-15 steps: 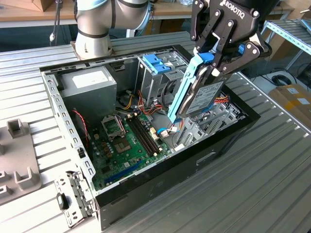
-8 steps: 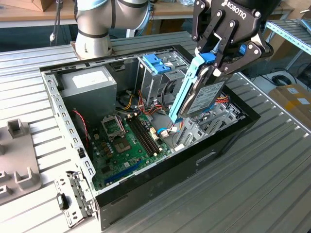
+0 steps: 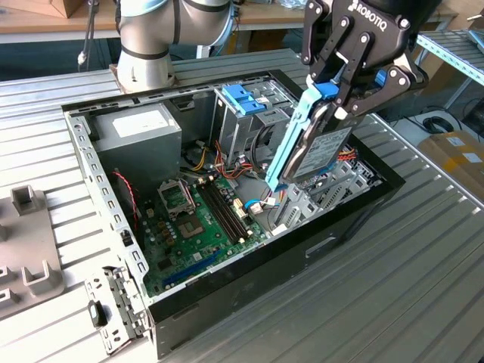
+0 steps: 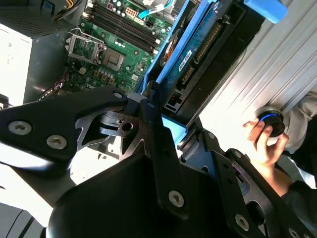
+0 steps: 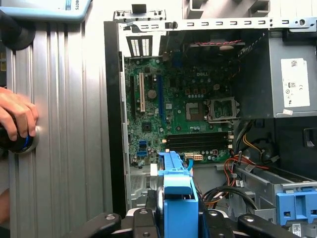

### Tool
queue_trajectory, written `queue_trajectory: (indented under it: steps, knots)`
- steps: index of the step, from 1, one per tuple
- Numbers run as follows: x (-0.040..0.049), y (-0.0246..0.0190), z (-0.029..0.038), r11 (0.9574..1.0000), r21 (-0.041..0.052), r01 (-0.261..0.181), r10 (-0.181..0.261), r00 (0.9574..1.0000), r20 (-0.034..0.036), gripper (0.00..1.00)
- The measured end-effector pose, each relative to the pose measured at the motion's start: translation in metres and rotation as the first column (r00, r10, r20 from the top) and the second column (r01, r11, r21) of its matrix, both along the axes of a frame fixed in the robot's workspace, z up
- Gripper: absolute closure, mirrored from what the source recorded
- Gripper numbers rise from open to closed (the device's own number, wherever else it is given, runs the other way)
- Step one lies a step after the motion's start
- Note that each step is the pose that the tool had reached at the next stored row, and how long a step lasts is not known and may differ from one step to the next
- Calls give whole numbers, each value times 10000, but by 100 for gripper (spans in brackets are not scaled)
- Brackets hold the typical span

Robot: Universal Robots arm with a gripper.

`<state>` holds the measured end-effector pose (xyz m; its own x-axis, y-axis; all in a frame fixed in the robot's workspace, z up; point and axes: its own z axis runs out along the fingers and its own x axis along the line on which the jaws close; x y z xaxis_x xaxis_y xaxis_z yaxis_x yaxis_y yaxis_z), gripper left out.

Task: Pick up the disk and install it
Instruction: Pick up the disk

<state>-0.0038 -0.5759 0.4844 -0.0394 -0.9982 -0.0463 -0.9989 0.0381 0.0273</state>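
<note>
Blue-framed disk (image 3: 321, 147), just one, pinched between two black fingers (image 3: 361, 57) over one computer case (image 3: 249, 283).

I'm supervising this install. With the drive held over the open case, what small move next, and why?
The black gripper is shut on the silver-grey, blue-framed disk, hanging tilted above the grey metal drive bay, not yet seated; probably lower it slightly toward that bay.

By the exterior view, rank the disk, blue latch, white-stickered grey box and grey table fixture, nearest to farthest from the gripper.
1. Disk, clamped in the gripper.
2. Blue latch, atop the drive cage.
3. Grey box, inside the case, toward the exterior view's left.
4. Grey fixture, on the table, exterior view's far left.
</note>
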Motion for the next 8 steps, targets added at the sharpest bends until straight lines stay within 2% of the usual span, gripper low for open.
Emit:
queue_trajectory:
  steps: [8]
  knots:
    - [41, -15, -6, 10000, 0, 0, 0, 10000, 0, 63]
